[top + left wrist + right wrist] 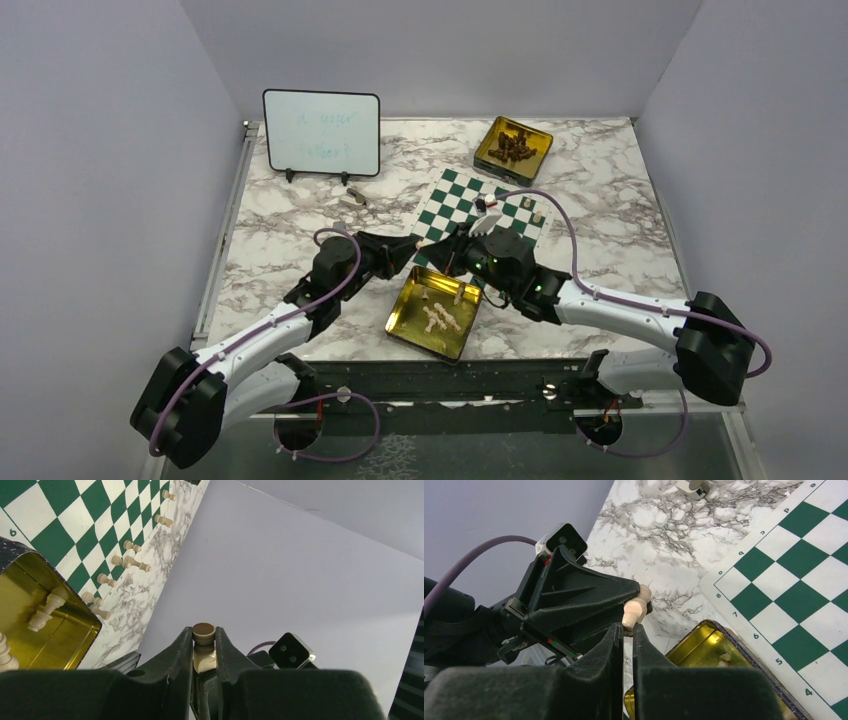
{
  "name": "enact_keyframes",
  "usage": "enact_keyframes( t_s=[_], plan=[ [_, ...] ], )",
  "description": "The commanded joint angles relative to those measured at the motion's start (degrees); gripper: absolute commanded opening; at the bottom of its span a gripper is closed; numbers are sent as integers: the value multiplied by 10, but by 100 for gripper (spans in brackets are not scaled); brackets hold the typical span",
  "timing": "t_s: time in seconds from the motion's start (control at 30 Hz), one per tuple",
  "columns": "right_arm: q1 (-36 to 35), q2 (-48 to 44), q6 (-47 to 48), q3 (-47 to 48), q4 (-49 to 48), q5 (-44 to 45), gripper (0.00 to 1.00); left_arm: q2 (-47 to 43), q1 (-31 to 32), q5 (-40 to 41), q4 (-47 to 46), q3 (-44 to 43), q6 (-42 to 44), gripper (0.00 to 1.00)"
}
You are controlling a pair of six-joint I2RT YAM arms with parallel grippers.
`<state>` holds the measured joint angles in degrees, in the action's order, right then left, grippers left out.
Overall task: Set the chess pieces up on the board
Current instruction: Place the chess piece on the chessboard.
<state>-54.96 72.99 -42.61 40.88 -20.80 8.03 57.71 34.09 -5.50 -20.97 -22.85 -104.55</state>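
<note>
Pinching a cream piece (204,652), left gripper (204,631); right gripper (627,628) tips alongside.

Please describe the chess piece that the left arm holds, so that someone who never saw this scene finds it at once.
Find the green and white board on the marble table, then the gold tin at its near corner. Right by that tin, the left gripper clamps one pale chess piece in its jaws. Unlike the other pieces, it is held in the air.
</note>
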Motion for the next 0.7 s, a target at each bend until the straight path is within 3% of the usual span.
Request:
enact_keyframes(
  t_s=[0.0, 0.23, 0.37, 0.4, 0.43, 0.67],
  plan=[
    [-5, 0, 8, 21, 21, 42, 2, -1, -1, 17, -11, -2, -3, 27],
    [-4, -15, 53, 53, 106, 79, 0, -18, -1, 19, -11, -1, 49, 61],
    [1, -23, 95, 93, 195, 94, 1, -29, -1, 18, -7, 1, 98, 75],
    [5, -24, 104, 103, 223, 93, 1, -30, -1, 19, -5, 0, 115, 91],
    [10, -26, 113, 114, 249, 89, 1, -32, -1, 21, -1, 0, 134, 98],
    [56, -29, 182, 191, 430, 64, 1, -46, -1, 50, 111, -55, 359, 99]
  ],
)
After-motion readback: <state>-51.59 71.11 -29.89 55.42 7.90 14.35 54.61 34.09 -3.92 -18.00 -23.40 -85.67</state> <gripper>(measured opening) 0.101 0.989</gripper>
